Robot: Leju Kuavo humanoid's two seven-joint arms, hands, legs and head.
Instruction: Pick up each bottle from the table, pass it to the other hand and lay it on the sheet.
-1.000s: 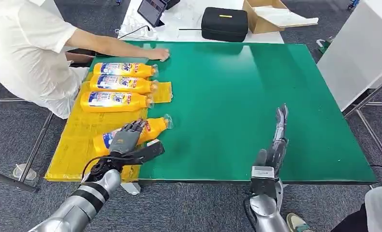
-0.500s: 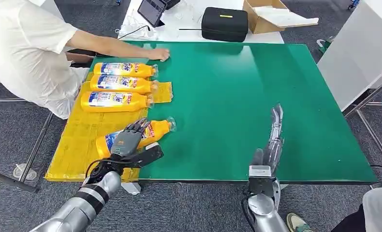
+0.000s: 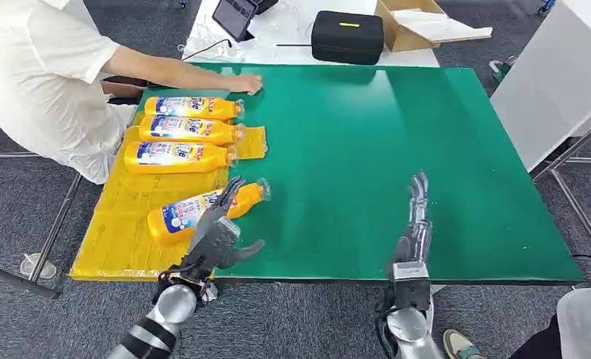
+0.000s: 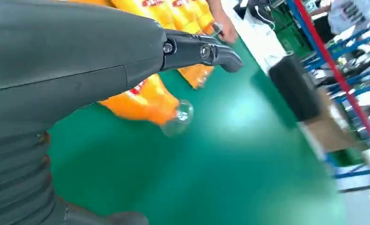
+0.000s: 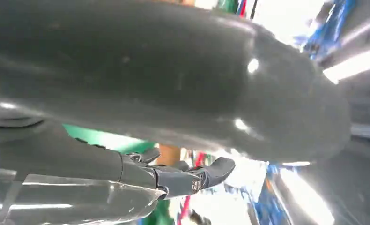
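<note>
In the head view, the left hand (image 3: pixel 216 238) sits at lower left of the frame, and it has let go: half a second ago its fingers lay over the fourth bottle (image 3: pixel 203 209), and now they are spread apart, holding nothing, drawn back toward the near edge of the bench (image 3: pixel 397 127). That bottle lies on its side, tilted, in the lower left, its body on the yellow sheet (image 3: pixel 120 217) and its clear cap end reaching just over the sheet's edge onto the green top. Three more bottles (image 3: pixel 188 130) lie in a neat row on the sheet in the upper left, where a person's hand (image 3: pixel 245 83) rests on the bench's far edge. The right hand (image 3: pixel 416 217), at lower centre-right, has barely moved, its fingers straight and loose with nothing between them. In the left wrist view, one dark finger reaches across the upper middle above the laid bottle, clear of it, and the bottle's cap rests on the green surface at centre. In the right wrist view, the hand's cover takes up most of the frame and a dark finger juts at lower centre, empty. With no bottle standing off the sheet in these views, the task looks near its end or done.
</note>
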